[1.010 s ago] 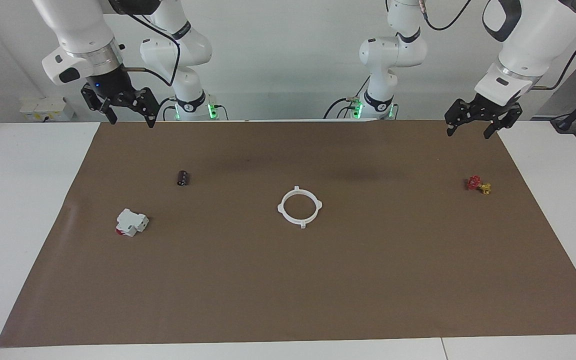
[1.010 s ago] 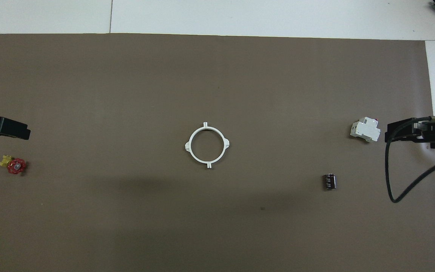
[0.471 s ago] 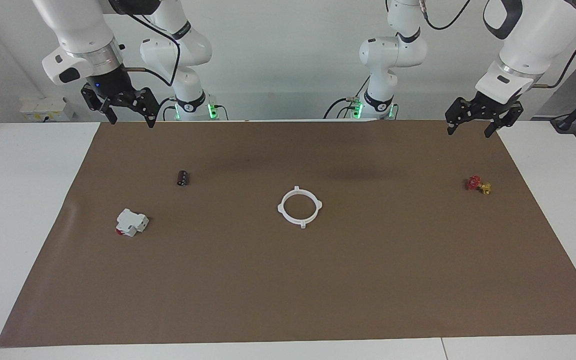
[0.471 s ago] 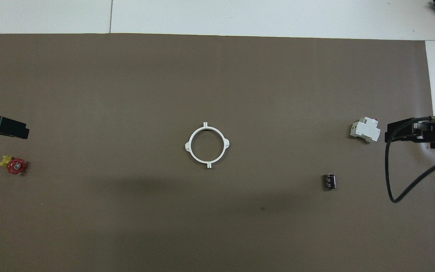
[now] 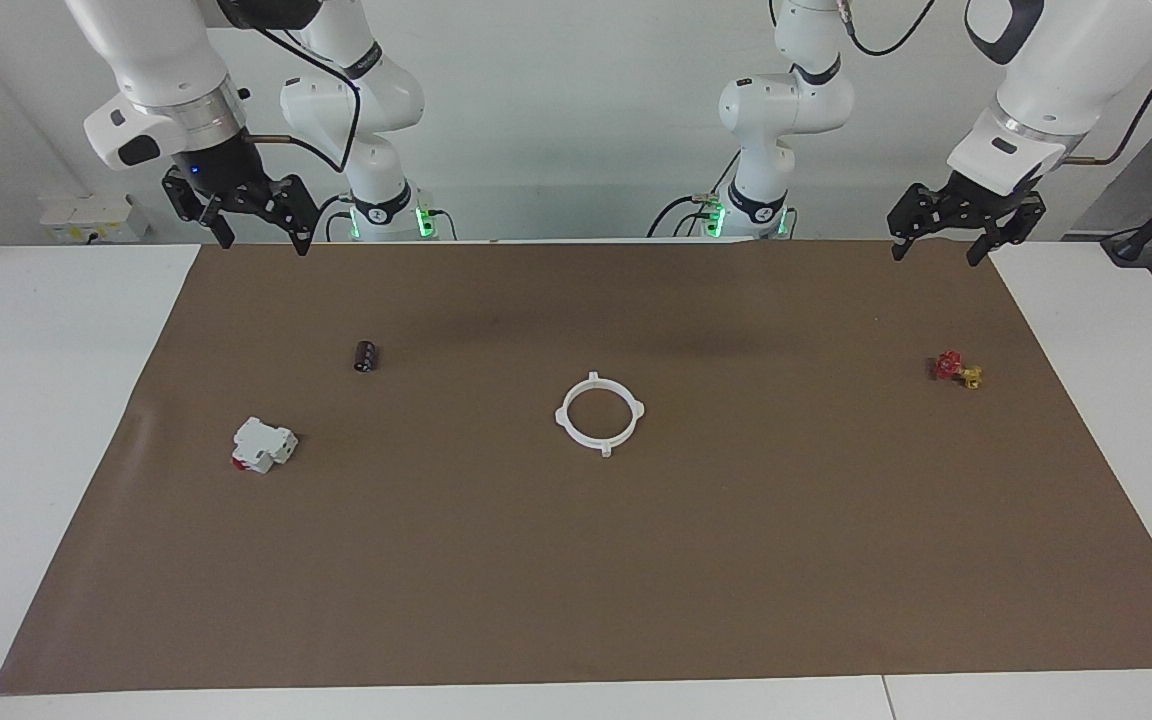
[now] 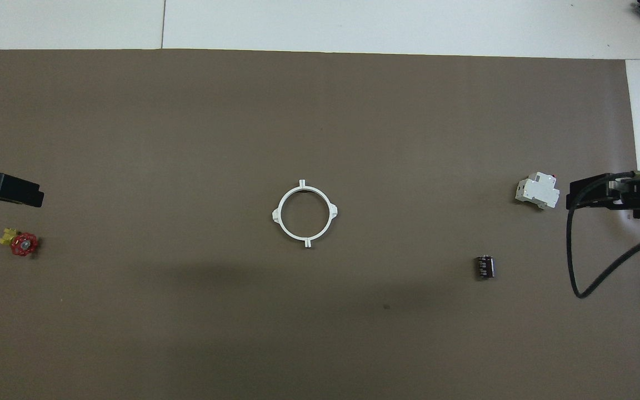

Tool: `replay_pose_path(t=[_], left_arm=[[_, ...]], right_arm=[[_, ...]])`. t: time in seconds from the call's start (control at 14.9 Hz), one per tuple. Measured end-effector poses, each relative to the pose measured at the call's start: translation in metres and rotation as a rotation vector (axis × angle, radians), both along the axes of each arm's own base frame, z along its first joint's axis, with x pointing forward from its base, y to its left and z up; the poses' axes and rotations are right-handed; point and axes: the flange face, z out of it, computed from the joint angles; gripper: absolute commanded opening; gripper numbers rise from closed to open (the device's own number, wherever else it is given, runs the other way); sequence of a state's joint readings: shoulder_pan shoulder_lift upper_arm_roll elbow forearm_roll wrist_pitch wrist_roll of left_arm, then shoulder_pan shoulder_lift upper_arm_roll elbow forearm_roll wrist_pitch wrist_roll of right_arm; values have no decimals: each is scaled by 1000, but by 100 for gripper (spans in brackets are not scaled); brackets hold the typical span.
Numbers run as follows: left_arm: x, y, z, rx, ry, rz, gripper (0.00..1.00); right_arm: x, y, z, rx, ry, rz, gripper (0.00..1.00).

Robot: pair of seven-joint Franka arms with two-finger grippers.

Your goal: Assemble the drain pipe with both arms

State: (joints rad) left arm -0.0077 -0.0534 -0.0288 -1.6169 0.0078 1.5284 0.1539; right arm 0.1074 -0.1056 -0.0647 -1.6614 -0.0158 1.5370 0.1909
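Observation:
The drain pipe [image 5: 561,415] lies flat in the middle of the brown mat as one closed white ring [image 6: 280,222] with four small nubs around its rim. Nothing touches it. My left gripper [image 5: 936,256] hangs open and empty, high over the mat at the left arm's end. My right gripper [image 5: 264,246] hangs open and empty over the mat at the right arm's end. Both are well away from the ring. In the overhead view only their black tips show at the sides.
A white block with a red part [image 5: 261,445] and a small dark cylinder [image 5: 366,356] lie toward the right arm's end. A red and yellow valve [image 5: 954,368] lies toward the left arm's end. A black cable [image 6: 570,261] loops down from the right arm.
The left gripper has risen a little and drawn slightly back toward the robots. The right gripper and the ring have stayed put.

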Motion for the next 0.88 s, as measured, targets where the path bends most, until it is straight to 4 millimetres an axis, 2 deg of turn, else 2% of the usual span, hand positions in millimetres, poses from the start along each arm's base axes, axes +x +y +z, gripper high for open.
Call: replay_pose_path(t=[0.34,0.88], left_arm=[[1,-4,-2,0,4,-8,100],[8,-6,7,-1,-2,-11,100]], right_arm=[[0,0,0,0,0,0,100],[0,0,0,0,0,0,100]])
